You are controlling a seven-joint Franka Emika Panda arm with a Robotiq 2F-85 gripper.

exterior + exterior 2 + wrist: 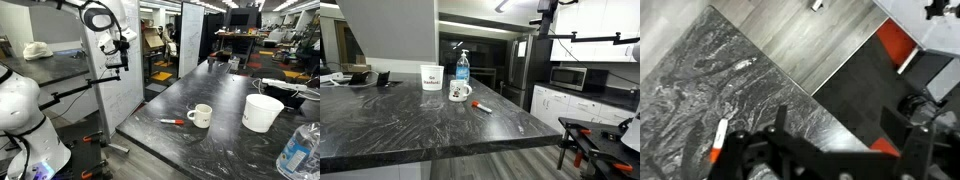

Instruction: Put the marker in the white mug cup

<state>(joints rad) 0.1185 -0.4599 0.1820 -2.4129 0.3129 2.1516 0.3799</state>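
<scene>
Dark marble counter is stretching across the lab, the marker lying flat just left of the white mug cup in an exterior view. The gripper is hanging high beyond the counter's left edge, fingers spread wide. A skewed descent is risking rolling that thin stick away or bumping the mug.

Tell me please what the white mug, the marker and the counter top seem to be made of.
The white mug looks like glazed ceramic: smooth glossy white, thick loop handle. The marker is probably plastic: thin white stick, red cap, too small to be sure. The counter top looks like polished stone or stone-look laminate: dark grey, pale veins, soft sheen.
</scene>
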